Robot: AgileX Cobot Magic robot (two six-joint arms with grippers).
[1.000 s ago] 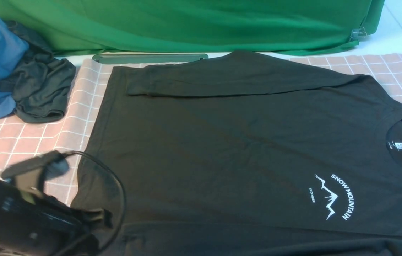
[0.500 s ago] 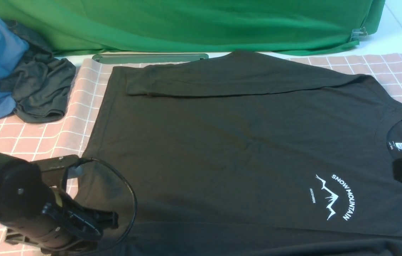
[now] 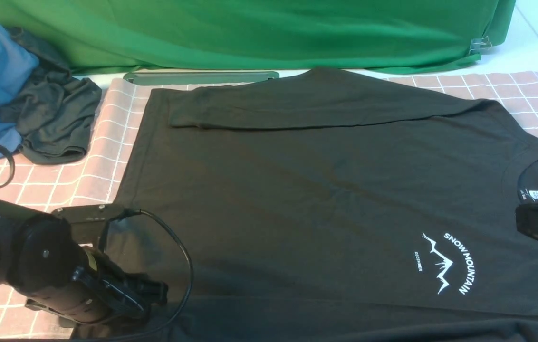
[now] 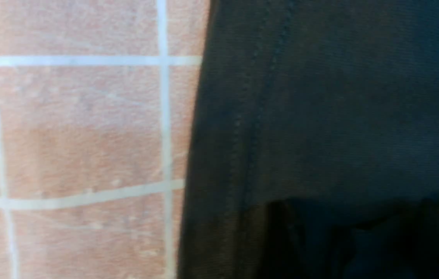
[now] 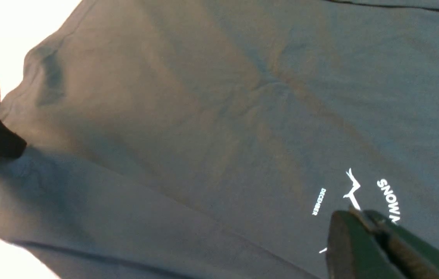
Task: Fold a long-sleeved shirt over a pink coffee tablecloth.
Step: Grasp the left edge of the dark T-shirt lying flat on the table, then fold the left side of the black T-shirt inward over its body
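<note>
The left arm (image 3: 36,266) is a rounded black housing with 2 small screws and a yellowish band; a thin black cable (image 3: 190,270) loops off it; the right fingers (image 5: 347,248) are dark green-black.

between the left tool (image 3: 157,290) and right tool (image 5: 353,219) the flat long-sleeved shirt (image 3: 321,190) leaves open room; a cable (image 3: 189,266) loops beside the left tool; crumpled garments (image 3: 45,118) sit beyond it.

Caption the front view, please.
Long-sleeved shirt spread on pink tablecloth, far sleeve folded in, left tool at hem corner.
</note>
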